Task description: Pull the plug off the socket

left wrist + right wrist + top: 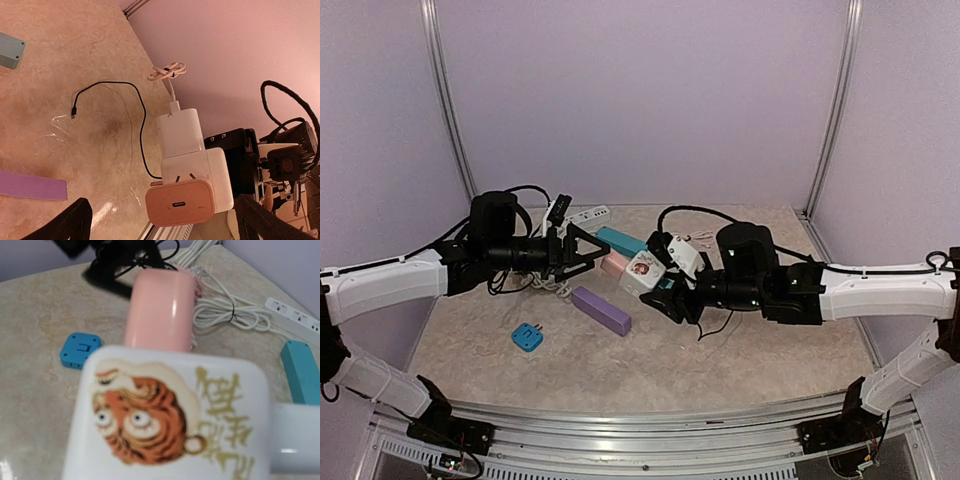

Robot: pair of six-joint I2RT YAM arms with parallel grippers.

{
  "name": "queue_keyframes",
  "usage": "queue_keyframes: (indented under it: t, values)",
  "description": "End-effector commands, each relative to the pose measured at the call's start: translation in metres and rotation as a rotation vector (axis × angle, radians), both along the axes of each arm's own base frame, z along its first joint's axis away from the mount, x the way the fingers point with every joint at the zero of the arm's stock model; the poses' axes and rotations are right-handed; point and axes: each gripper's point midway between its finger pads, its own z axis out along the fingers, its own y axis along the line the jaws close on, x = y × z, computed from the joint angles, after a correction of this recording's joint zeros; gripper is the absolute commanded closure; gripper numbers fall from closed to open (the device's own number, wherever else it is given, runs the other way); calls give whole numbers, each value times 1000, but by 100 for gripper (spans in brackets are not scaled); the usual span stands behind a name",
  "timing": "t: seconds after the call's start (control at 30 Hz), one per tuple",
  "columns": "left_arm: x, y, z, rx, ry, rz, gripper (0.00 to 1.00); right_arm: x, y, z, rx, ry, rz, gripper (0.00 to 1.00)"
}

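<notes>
Both arms reach inward above the table. The left gripper (598,254) gapes wide beside the pink plug (613,265), while the right gripper (660,286) clamps the white socket (642,270).

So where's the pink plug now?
The plug is mid-frame in the top view, on the socket in the right gripper, facing the open left gripper.

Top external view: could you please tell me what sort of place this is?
Probably a robot test cell in a lab: plain lavender walls framed by aluminium posts, a stone-patterned table, and props such as a power strip and a tiger-printed socket cube.
</notes>
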Motion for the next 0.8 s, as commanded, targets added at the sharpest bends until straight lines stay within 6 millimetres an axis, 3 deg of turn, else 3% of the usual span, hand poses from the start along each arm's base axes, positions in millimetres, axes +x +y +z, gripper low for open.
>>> queue_keyframes:
  t: [0.0, 0.33, 0.47, 0.67, 0.77]
  values:
    - [-1, -9, 3, -30, 35, -32, 4, 0, 15, 39, 87, -86, 27, 100]
    - [-1, -21, 0, -50, 61, -75, 22, 3, 20, 28, 48, -72, 35, 100]
    - [-1, -25, -4, -47, 74, -82, 37, 5, 19, 27, 39, -76, 21, 100]
    - [-3, -28, -5, -54, 86, -100, 50, 7, 18, 25, 28, -78, 9, 100]
    - [-4, -30, -3, -63, 84, -108, 65, 7, 19, 22, 20, -73, 10, 100]
